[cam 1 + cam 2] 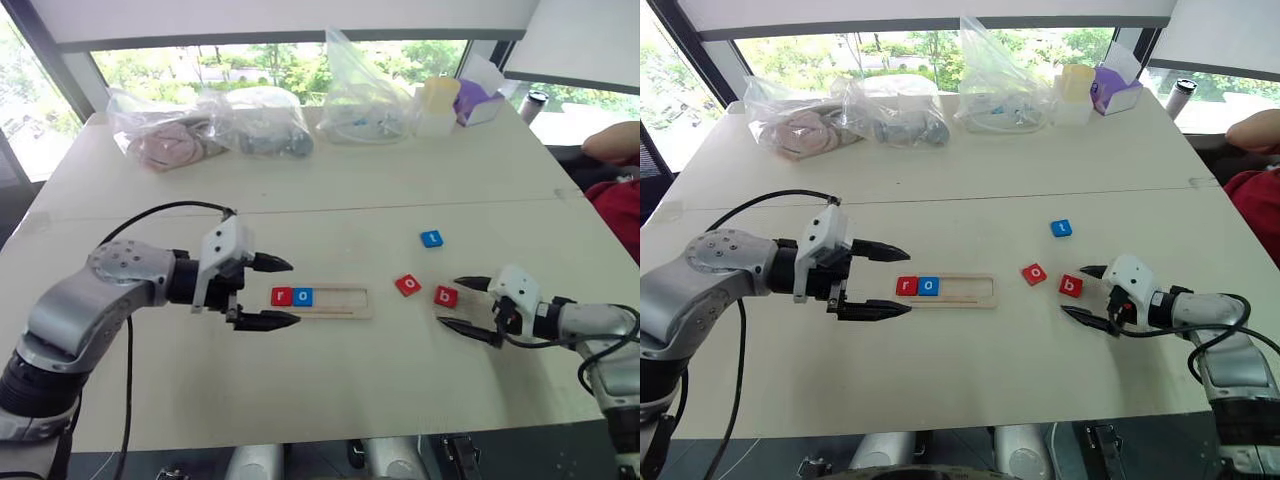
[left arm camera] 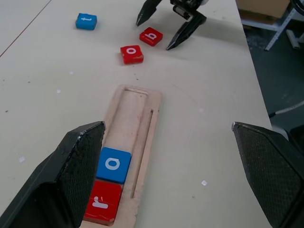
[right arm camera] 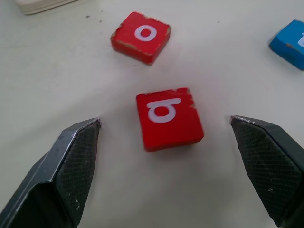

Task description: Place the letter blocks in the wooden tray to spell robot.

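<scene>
The wooden tray [image 1: 340, 300] lies mid-table with a red r block [image 1: 282, 296] and a blue o block [image 1: 303, 296] at its left end; the other slots stand bare. My left gripper [image 1: 295, 292] hovers open just left of the tray. To the tray's right lie a red o block [image 1: 408, 285] and a red b block [image 1: 446, 296], with a blue t block [image 1: 431, 238] farther back. My right gripper [image 1: 447, 301] is open and low over the table, its fingers either side of the b block [image 3: 168, 118] without touching it.
Clear plastic bags [image 1: 210, 125] of items, a yellow-lidded container [image 1: 438, 105] and a purple box [image 1: 478, 103] line the table's far edge. A person's arm [image 1: 612, 142] shows at the right edge. A black cable [image 1: 165, 212] loops over my left arm.
</scene>
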